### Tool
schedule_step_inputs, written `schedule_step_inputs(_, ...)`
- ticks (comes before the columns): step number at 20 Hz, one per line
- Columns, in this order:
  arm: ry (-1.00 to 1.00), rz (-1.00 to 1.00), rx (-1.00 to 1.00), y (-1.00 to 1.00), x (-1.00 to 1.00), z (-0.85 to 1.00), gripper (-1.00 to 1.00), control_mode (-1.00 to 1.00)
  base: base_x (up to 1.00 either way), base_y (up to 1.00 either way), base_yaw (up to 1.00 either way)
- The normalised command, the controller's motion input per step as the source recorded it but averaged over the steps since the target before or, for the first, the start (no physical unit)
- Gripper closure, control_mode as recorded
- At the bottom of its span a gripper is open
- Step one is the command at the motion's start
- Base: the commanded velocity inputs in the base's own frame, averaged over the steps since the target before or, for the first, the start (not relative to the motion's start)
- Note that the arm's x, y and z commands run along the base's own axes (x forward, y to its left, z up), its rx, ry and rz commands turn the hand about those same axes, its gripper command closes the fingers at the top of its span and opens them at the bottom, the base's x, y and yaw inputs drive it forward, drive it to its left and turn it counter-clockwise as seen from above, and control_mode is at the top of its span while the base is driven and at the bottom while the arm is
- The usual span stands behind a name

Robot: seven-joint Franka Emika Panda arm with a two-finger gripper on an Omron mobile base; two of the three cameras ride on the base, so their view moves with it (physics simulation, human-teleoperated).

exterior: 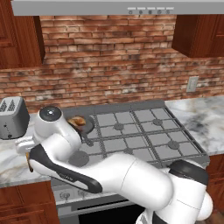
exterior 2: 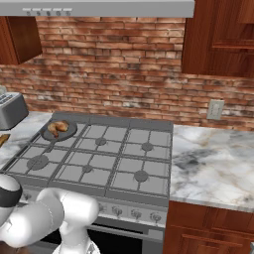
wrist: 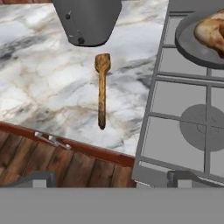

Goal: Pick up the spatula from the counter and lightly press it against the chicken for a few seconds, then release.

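Hangs near spatula (wrist: pixel 102 92) with gripper (wrist: pixel 112 180) spread wide, empty; risks closing off-centre, skidding handle toward toaster (wrist: pixel 87 22) beyond its blade.

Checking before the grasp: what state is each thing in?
Spatula: lying flat on the counter, not gripped.
Chicken: sitting in the pan.
Pan: on the stove, back left; no flame seen.
Toaster: upright on the counter.
Gripper: open, holding nothing.
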Motion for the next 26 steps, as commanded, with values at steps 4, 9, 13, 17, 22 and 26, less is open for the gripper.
schedule_step_inputs(4, 0.02, -0.04, 0.00, 0.09, 0.24, -0.01, -1.00, -1.00, 0.00, 0.00, 0.00)
schedule_step_inputs(9, 0.05, -0.04, 0.00, 0.12, 0.24, -0.15, -1.00, -1.00, 0.00, 0.00, 0.00)
schedule_step_inputs(13, 0.06, -0.03, 0.00, 0.18, 0.15, -0.23, -1.00, -1.00, 0.00, 0.00, 0.00)
schedule_step_inputs(17, 0.04, -0.01, 0.00, 0.26, 0.09, -0.15, -1.00, -1.00, 0.00, 0.00, 0.00)
schedule_step_inputs(22, 0.01, -0.01, -0.01, 0.25, 0.07, -0.06, -1.00, -1.00, 0.00, 0.00, 0.00)
schedule_step_inputs(26, 0.01, -0.02, -0.05, 0.04, 0.02, -0.12, -1.00, -1.00, 0.00, 0.00, 0.00)
